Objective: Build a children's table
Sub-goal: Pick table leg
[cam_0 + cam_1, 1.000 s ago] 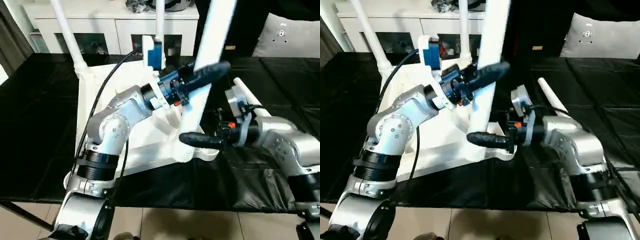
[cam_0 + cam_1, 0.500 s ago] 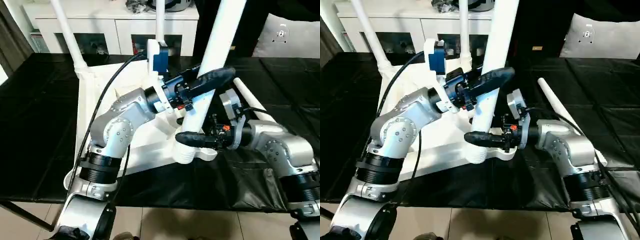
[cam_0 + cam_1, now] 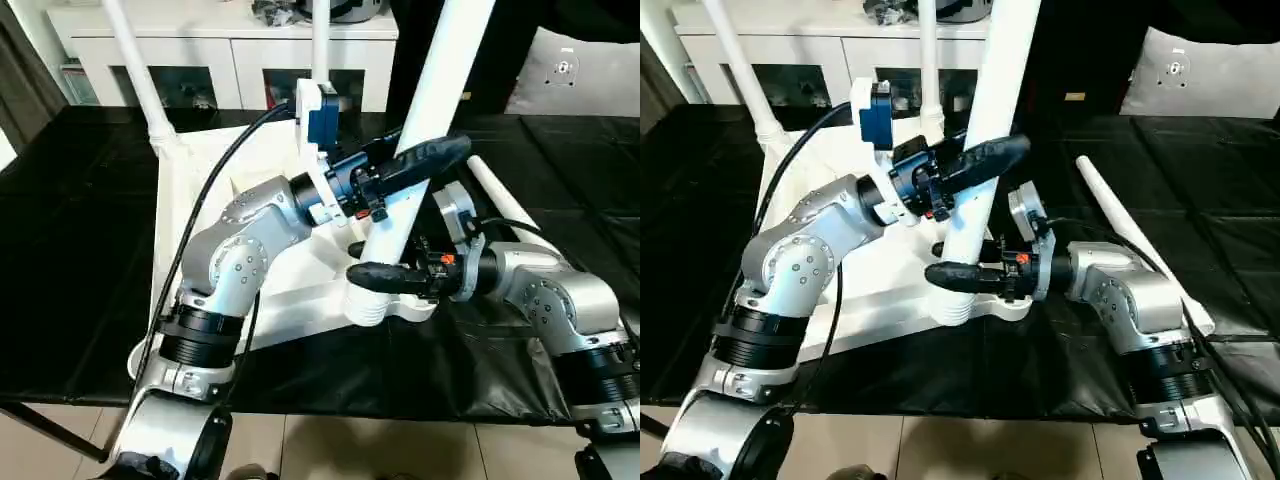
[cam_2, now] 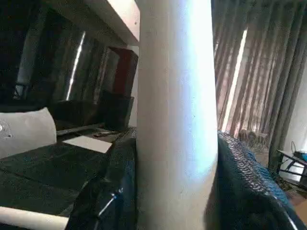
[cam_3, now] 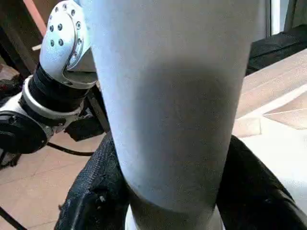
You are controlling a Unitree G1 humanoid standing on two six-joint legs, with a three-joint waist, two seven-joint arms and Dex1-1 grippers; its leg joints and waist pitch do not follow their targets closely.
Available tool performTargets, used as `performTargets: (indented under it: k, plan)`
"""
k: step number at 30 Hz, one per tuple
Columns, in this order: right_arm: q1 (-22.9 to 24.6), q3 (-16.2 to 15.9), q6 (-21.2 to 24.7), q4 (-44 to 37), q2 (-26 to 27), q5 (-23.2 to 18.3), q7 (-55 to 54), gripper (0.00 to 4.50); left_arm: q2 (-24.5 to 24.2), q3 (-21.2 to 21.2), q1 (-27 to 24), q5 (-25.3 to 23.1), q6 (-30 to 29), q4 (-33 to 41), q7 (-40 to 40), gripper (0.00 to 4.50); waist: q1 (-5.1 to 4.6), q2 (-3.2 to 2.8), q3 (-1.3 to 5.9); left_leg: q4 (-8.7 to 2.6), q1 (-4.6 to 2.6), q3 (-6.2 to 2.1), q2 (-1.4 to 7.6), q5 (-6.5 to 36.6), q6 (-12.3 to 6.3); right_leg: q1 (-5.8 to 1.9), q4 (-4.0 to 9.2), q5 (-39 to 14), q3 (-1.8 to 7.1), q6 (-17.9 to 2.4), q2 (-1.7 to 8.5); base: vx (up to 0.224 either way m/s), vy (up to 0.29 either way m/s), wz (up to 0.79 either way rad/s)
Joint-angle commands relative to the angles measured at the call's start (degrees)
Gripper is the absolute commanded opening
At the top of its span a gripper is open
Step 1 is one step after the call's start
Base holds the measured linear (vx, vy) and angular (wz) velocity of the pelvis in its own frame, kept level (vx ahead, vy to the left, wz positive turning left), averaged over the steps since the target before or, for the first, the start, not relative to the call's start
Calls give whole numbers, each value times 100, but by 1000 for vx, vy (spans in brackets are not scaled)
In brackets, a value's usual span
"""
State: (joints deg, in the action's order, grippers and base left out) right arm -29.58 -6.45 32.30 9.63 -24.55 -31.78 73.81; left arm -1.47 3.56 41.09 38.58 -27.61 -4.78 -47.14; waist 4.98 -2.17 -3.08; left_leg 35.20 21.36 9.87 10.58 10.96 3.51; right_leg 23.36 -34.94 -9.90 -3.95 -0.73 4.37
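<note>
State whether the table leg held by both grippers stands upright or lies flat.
Upright, slightly tilted: the leg rises from the tabletop's near corner socket.

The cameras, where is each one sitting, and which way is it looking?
Left eye and right eye views: on the robot's head, looking forward and down at the tabletop on the black table, over both silver arms.
Left wrist view: on the left wrist, looking along the left gripper, black fingers on either side of the leg.
Right wrist view: on the right wrist, looking along the right gripper at the leg's lower end; the left arm's silver joint shows.
Shared: every view shows that same leg.
</note>
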Motion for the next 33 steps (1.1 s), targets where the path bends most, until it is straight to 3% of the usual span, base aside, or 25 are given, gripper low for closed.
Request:
performTargets:
  k: [1,11,13,15,16,17,18,19,26,30,33]
  plan:
    - [-111,-21,30,23,34,6,-19,196,47,20,21,-10,44,121,-28,176,-6,145,428,-347,-11,-34,189,548,-524,-368,415,-1326,225,-1149,317,0,0,0]
    - [-84,-27,-66,67,60,115,-129,193,-11,99,13,-49,-201,172,94,176,-6,139,430,-347,-8,-37,190,540,-515,-371,404,-1254,227,-1176,320,0,0,0]
    - [-114,4,-205,195,171,262,-410,193,-21,182,-14,-19,-322,238,56,246,-13,121,427,-349,-2,-37,186,556,-501,-367,407,-1297,225,-1173,324,0,0,0]
    - [-160,41,-356,341,293,406,-707,191,-28,267,-48,-9,-384,311,4,249,-20,95,426,-355,-20,-42,193,569,-454,-351,411,-1309,223,-1179,319,0,0,0]
    - [-198,62,-483,457,386,521,-930,191,-33,343,-75,-26,-402,361,-35,261,-31,110,423,-360,-7,-42,194,594,-404,-355,410,-1329,225,-1174,327,0,0,0]
    - [-211,68,-530,500,421,564,-1014,191,-35,376,-87,-41,-400,380,-47,276,-23,81,427,-363,-22,-43,190,616,-397,-352,416,-1342,221,-1170,322,0,0,0]
    - [-231,75,-592,558,469,621,-1129,191,-36,422,-104,-66,-393,406,-62,276,-39,95,425,-365,-20,-42,190,638,-379,-352,418,-1340,222,-1159,320,0,0,0]
    - [-264,98,-649,644,551,679,-1305,191,-34,494,-127,-117,-368,436,-77,293,-33,63,429,-370,-28,-49,194,649,-370,-357,407,-1303,223,-1172,320,0,0,0]
    - [-381,166,-1070,1083,988,1035,-2072,191,143,809,-216,-248,-384,683,-3,331,-51,55,429,-380,-24,-50,203,678,-332,-363,390,-1097,230,-1230,322,0,0,0]
    - [-381,238,-1176,1161,1092,1073,-2276,191,319,691,-193,-201,-342,631,154,331,-55,48,426,-382,-32,-47,201,731,-333,-368,400,-1080,231,-1259,323,0,0,0]
    - [-353,438,-1120,1157,1128,972,-2492,191,419,377,-134,-120,-247,524,371,331,-55,53,423,-382,-24,-47,195,720,-342,-376,403,-1078,232,-1257,320,0,0,0]
